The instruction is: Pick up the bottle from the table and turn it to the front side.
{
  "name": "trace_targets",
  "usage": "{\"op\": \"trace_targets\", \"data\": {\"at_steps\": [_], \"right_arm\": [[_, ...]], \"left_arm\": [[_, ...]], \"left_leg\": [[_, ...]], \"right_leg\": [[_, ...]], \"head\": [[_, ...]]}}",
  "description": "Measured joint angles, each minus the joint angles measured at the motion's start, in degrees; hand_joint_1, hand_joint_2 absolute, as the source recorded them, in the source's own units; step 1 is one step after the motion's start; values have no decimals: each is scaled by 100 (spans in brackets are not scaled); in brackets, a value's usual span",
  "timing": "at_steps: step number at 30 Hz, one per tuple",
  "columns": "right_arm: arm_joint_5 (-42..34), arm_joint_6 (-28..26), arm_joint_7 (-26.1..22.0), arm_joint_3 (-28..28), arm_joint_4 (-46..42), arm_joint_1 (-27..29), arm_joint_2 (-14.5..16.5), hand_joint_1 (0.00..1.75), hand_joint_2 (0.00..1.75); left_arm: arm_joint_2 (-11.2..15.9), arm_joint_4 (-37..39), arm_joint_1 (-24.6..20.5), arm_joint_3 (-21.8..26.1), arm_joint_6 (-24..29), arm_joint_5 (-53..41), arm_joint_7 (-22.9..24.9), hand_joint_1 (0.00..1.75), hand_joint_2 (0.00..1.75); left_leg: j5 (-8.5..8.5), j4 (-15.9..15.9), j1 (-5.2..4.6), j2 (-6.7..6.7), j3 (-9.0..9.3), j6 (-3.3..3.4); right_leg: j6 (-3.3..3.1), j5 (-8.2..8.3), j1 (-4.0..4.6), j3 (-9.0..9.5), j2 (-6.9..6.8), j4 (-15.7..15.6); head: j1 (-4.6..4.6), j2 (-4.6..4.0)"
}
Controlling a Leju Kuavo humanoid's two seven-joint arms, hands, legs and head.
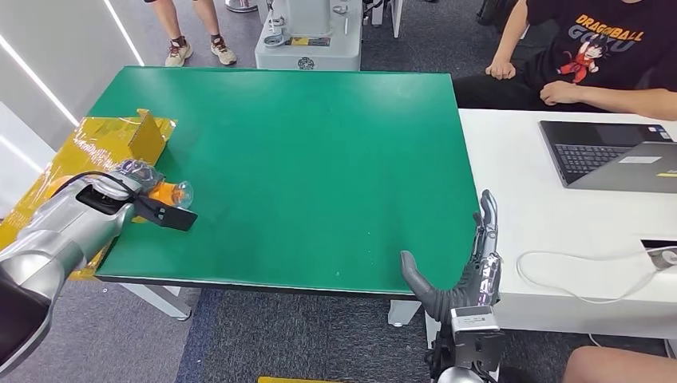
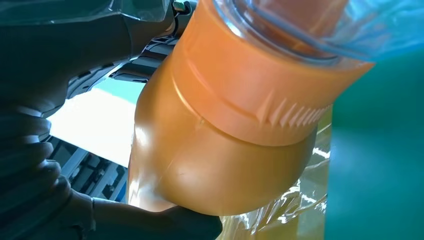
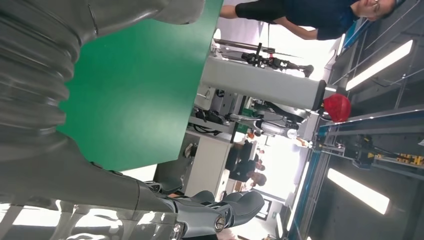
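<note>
Orange and clear-capped, the bottle lay on its side in the left hand at the worktop's left edge, just beside the yellow box. From the wrist, dark fingers curled against its body, so the hand gripped it, probably ready for lifting and turning to the front. At the near edge the right hand stood idle, fingers straight and spread, thumb apart, holding nothing, apparently kept clear of the working side. A person sat behind a laptop.
</note>
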Motion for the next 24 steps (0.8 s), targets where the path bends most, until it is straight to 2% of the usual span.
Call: {"op": "trace_targets", "data": {"at_steps": [3, 7, 24], "right_arm": [[27, 8, 10, 0, 0, 1, 1, 0, 175], [89, 60, 42, 0, 0, 1, 5, 0, 175], [85, 102, 20, -2, 93, -84, 17, 0, 175]], "left_arm": [[8, 3, 4, 0, -21, -10, 13, 175, 175], [1, 3, 37, 1, -32, -15, 58, 0, 175], [-3, 3, 177, 14, 328, -134, 231, 0, 175]], "left_leg": [[0, 0, 0, -1, 0, 0], [0, 0, 0, 0, 0, 0], [1, 0, 0, -1, 1, -1]], "right_leg": [[0, 0, 0, 0, -1, 0], [0, 0, 0, 0, 0, 0], [0, 0, 0, 1, -1, 1]], "head": [[1, 0], [1, 0], [1, 0]]}}
